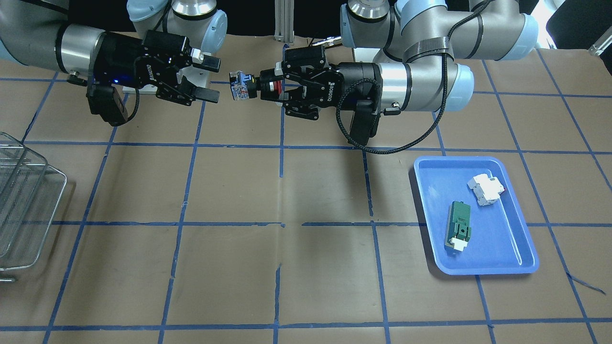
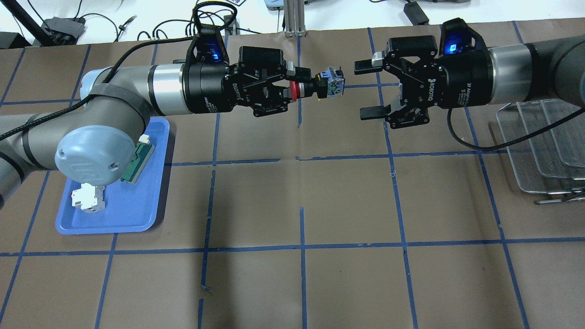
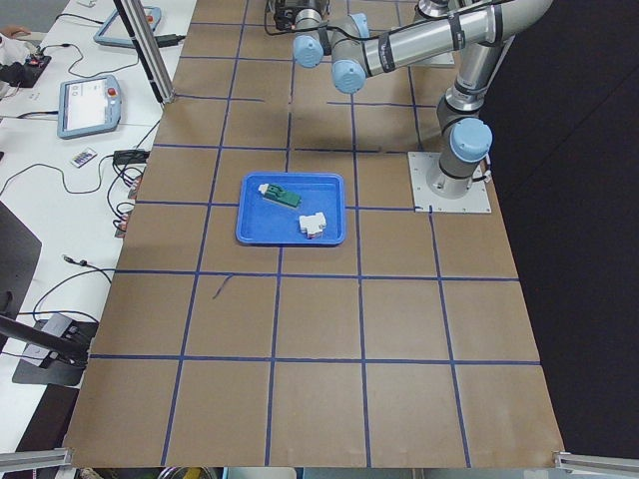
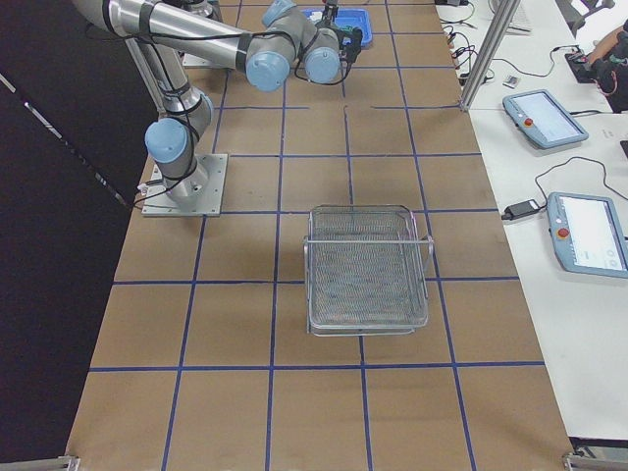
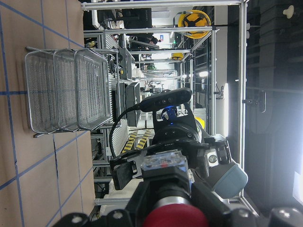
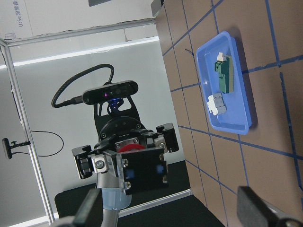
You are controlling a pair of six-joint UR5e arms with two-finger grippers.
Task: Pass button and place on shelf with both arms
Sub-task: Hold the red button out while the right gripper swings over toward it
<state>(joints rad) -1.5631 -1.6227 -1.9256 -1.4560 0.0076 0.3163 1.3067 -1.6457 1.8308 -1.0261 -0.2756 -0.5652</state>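
My left gripper is shut on the button, gripping its red cap end and holding it level high above the table, the bluish block pointing at my right gripper. The right gripper is open and empty, its jaws facing the button across a short gap. In the front view the button sits between the left gripper and the right gripper. The right wrist view shows the button straight ahead. The wire-mesh shelf stands on the table below my right arm, empty.
A blue tray under my left arm holds a white breaker block and a green module. Brown paper with a blue tape grid covers the table. Operator desks with tablets line the far side.
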